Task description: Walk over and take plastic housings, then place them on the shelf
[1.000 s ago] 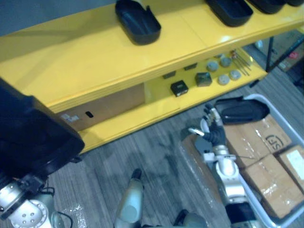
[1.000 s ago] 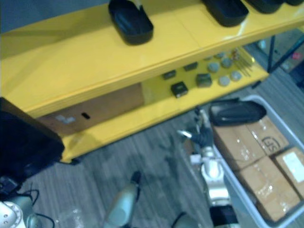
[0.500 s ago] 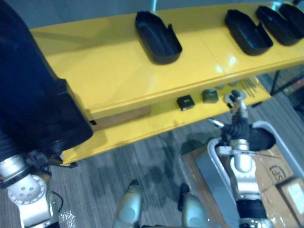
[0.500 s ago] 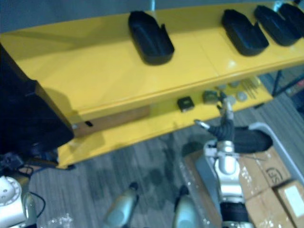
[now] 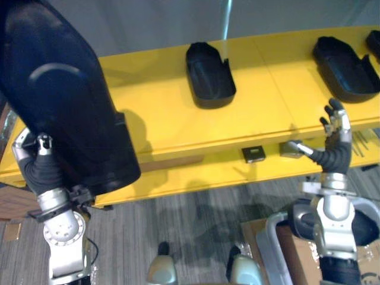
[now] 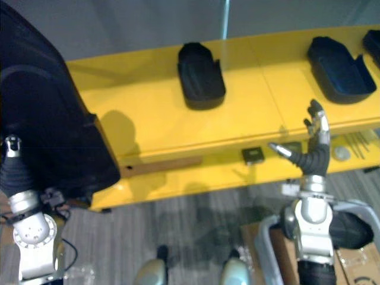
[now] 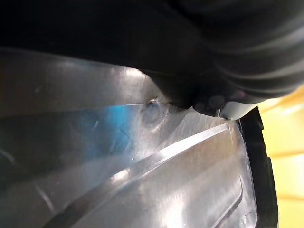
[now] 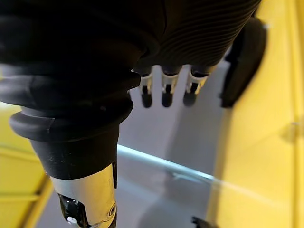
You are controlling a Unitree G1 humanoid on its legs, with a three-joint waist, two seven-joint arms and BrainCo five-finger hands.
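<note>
Five black plastic housings (image 5: pixel 209 74) in sight, one cut off at the frame's edge; two small dark blocks (image 5: pixel 254 154) and one grey disc (image 6: pixel 341 153) on one yellow shelf (image 5: pixel 154 119).

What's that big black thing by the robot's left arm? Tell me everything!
The big housing is dark, smooth and shiny, plastic by its look, with a rounded top and a faint curved ridge. It stands upright above the left hand, in front of the yellow shelf's left end. How the hand grips it is hidden.
</note>
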